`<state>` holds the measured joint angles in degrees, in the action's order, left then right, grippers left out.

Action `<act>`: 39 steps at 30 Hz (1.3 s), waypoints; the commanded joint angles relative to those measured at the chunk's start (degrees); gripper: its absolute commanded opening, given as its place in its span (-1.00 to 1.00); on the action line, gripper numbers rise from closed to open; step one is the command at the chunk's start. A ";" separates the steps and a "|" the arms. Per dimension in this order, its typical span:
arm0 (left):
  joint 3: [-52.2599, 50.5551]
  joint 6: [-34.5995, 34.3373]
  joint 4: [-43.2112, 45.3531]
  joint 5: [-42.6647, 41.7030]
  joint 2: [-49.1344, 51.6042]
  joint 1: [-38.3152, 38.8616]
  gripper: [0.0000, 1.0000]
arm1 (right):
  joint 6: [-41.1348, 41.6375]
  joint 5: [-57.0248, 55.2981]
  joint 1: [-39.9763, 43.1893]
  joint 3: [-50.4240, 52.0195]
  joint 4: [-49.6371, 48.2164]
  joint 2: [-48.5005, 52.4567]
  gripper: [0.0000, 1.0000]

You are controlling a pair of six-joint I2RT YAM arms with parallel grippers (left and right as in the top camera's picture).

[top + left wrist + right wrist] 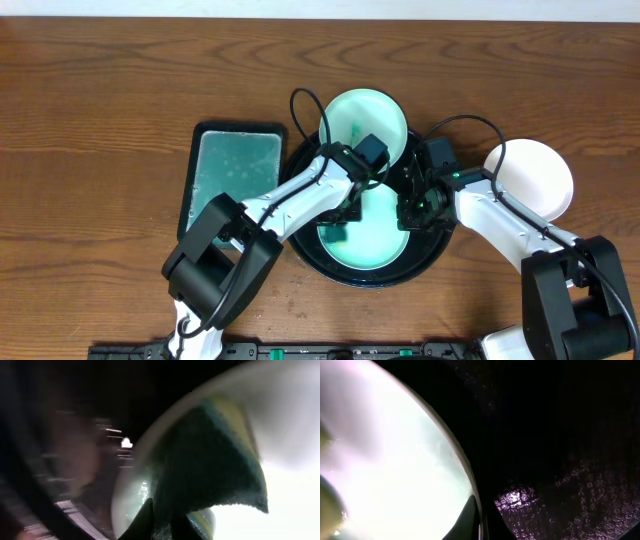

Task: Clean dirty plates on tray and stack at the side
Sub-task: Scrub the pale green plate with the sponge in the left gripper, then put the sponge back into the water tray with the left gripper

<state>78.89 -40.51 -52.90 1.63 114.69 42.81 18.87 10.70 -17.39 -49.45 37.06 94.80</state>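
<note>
The round black tray point(425, 262) holds two pale mint plates: one at its far edge point(365, 115) and one at its middle point(380, 245). A white plate point(535, 175) lies on the table to the right of the tray. My left gripper point(352, 205) is shut on a dark sponge with a yellow back point(210, 460) and presses it on the middle plate point(295, 520). My right gripper point(408, 215) is shut on the right rim of the middle plate point(395, 460), with the tray point(560, 435) beside it.
A rectangular black tray point(237, 175) with teal contents stands left of the round tray on the wooden table point(100, 120). The arm bases are at the front edge.
</note>
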 commanded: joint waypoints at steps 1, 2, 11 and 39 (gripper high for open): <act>-3.52 -0.68 -3.80 17.14 4.35 -3.48 -0.85 | 1.03 -2.75 -0.70 -0.02 0.46 0.48 -0.98; -3.23 -0.68 -4.50 17.11 4.33 -4.07 -0.86 | 1.03 -2.75 -0.70 -0.02 0.46 0.48 -0.98; 5.14 -0.07 -14.34 15.45 -1.38 -5.51 -0.85 | 1.03 -3.74 -0.70 -0.02 0.48 0.46 -0.98; -6.19 15.43 -2.69 -4.26 -15.82 -34.60 -0.01 | 0.76 -8.48 -0.72 -0.68 1.38 0.07 -0.98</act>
<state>72.31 -26.70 -54.54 2.15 101.25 9.67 19.25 6.33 -18.98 -49.87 37.76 94.72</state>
